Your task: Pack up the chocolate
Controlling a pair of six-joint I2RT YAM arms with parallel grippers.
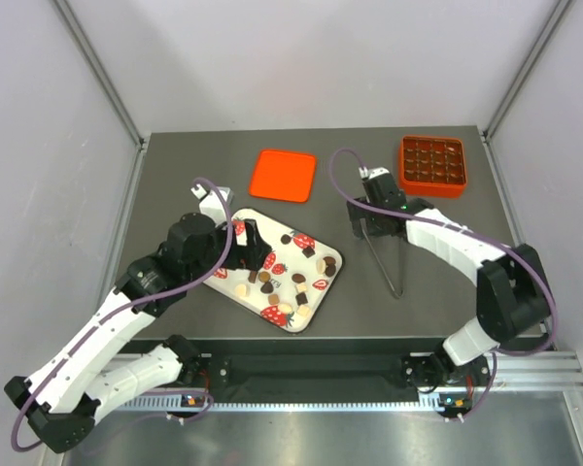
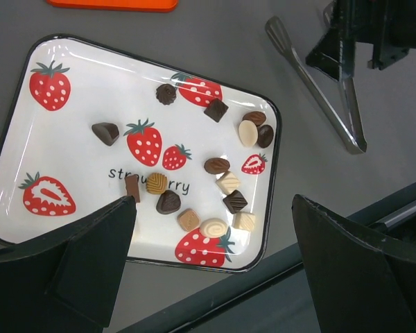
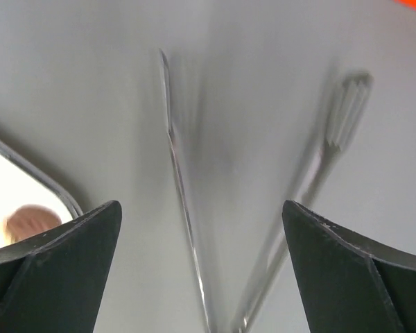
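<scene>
Many small chocolate pieces (dark, tan and cream) lie loose on the strawberry-printed tray, directly beneath the left gripper, whose jaws stand wide apart and empty. Just right of the tray, well clear of the chocolate, the right gripper hangs fully spread over metal tongs, gripping nothing
</scene>
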